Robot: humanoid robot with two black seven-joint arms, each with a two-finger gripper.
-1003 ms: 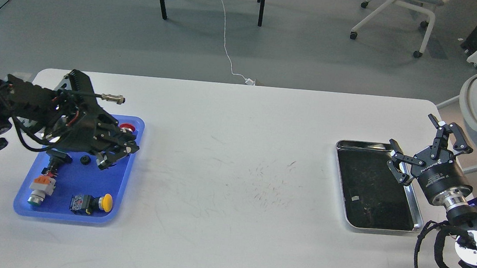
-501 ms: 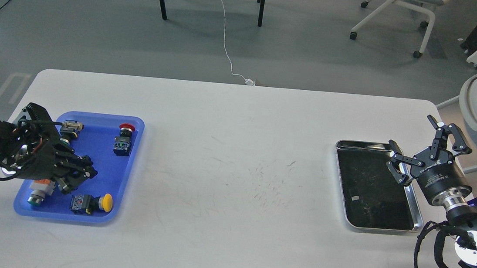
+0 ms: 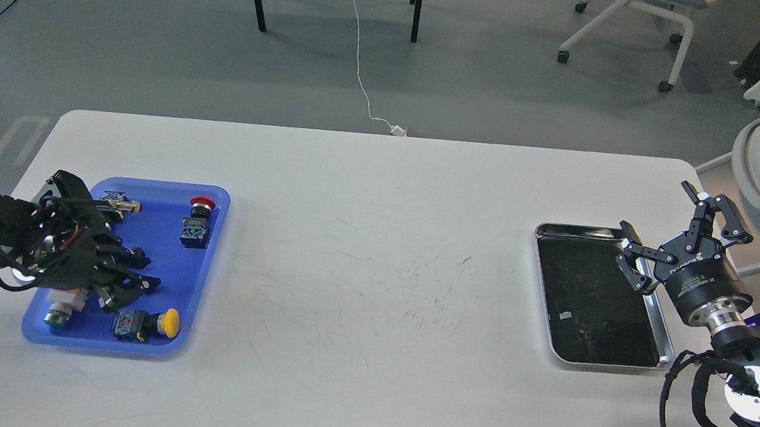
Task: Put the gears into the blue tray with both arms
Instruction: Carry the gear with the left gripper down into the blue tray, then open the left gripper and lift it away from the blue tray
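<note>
Two tools were in my head view over a white bench [image 3: 376, 255] scuffed with dark marks near its middle. My left tool [image 3: 137, 274] hung low over the blue tray [image 3: 203, 273] at the bench's left side, its two black fingers spread apart with nothing visible between them. Around it the tray held push-button switches: a red-capped one [image 3: 198, 220] near the far right corner, a yellow-capped one [image 3: 147, 324] lying along the near edge, a green-ringed one with an orange body [image 3: 59, 308] at the near left, and another at the far left, partly hidden by my arm. I could not make out either gear among these things; the arm and its cables covered much of the tray's left half. Well apart on the right, my right tool [image 3: 668, 231] stood above the far right corner of a steel tray [image 3: 659, 324] with a dark liner, fingers pointing up and splayed wide, gripping nothing. A small pale scrap [image 3: 564, 316] lay on that liner. Beyond the bench, a white cable [image 3: 359, 65] trailed across the grey floor between black table legs and wheeled chairs.
</note>
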